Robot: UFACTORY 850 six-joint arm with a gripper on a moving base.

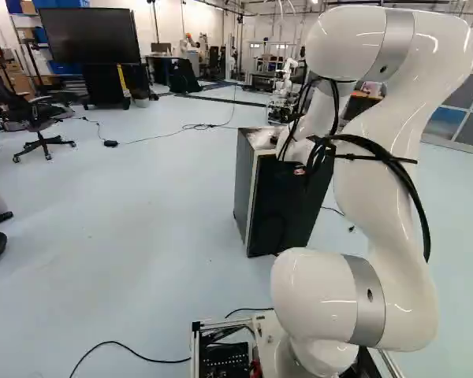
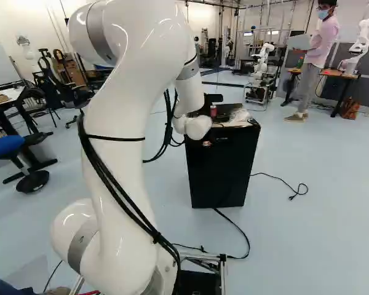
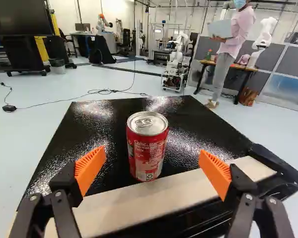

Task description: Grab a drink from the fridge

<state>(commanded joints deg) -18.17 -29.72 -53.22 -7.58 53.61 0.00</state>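
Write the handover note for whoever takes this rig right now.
Gripper: open, nothing held; a gap shows between the can and each orange pad.
Drink: the red can stands upright on top of the black fridge, not inside.
Done: gripper roughly centred on the can.
Left: probably ease forward a little, close on it, then lift it off.

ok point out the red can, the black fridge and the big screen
Red can (image 3: 147, 151), wrist view: its printed side
Black fridge (image 2: 224, 172), right base view: face toward the base
Big screen (image 1: 88, 36), left base view: its dark panel
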